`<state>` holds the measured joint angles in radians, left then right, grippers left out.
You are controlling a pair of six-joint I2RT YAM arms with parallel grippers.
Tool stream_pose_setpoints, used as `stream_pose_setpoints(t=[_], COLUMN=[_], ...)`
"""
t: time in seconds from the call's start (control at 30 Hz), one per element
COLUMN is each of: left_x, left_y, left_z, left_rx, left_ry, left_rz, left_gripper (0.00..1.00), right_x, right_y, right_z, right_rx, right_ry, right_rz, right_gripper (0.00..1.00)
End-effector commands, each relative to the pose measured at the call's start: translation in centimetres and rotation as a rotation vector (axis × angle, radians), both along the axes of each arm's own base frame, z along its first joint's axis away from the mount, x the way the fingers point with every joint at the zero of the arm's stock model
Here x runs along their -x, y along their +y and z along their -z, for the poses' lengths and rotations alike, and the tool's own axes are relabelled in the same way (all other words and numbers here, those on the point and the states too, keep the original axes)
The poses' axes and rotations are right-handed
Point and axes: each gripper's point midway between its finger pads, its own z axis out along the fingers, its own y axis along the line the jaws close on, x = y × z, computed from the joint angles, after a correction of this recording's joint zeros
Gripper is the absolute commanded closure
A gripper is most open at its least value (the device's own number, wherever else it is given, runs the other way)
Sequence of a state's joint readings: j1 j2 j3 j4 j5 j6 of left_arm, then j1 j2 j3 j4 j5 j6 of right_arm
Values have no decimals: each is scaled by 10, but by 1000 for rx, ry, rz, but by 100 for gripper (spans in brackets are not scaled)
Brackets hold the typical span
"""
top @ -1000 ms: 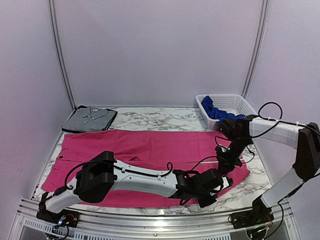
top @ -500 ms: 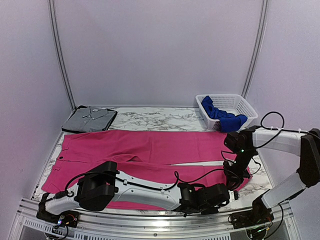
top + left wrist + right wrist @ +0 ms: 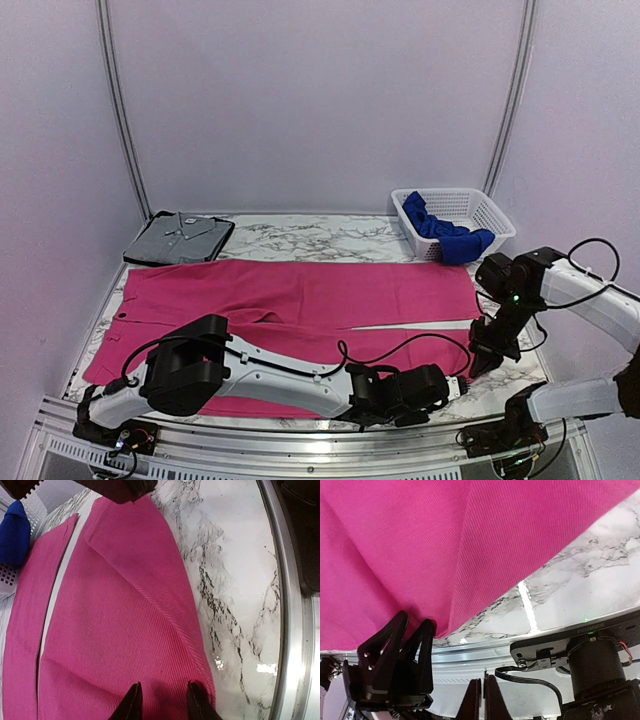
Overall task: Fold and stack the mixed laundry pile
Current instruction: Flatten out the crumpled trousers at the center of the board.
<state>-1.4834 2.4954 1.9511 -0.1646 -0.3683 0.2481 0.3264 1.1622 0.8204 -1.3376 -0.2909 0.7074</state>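
Magenta-pink garment (image 3: 300,290) lies spread flat across most of the marble table (image 3: 300,235). Left gripper (image 3: 165,702) sits low on the cloth's near right end, its fingers slightly parted and pink fabric showing between them. Right gripper (image 3: 480,690), just beside that end, has its fingers pressed together on nothing. Royal blue garment (image 3: 440,235) lies heaped in the white basket (image 3: 475,205) at the far right.
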Motion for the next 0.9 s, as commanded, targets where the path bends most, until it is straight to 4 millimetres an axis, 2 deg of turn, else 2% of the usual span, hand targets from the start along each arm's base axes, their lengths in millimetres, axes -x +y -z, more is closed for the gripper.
stream_pose_setpoints(t=[0.0,0.07,0.17,0.3,0.43,0.67,0.87], left_x=[-4,-3,-2,-3,-4,-4,-3], left_y=[46,45,42,39,40,42,42], left_z=[50,51,51,47,48,51,52], left_rx=[-202,-200,-195,-190,-191,-187,-183], left_ry=[12,16,20,5,5,18,25], left_rz=[-13,-7,8,15,9,-3,-2], left_gripper=[67,67,67,67,67,67,67], right_x=[-51,-82,-108,-127,-131,-121,-119], right_y=[12,0,-18,-14,-11,-9,-14], right_z=[-39,-56,-54,-29,-8,27,40], right_rx=[-47,52,191,193,195,194,240], right_ry=[-197,-291,-295,-255,-210,-113,-75], right_rz=[95,34,-40,-74,-79,-64,29], right_gripper=[90,74,60,59,63,65,63])
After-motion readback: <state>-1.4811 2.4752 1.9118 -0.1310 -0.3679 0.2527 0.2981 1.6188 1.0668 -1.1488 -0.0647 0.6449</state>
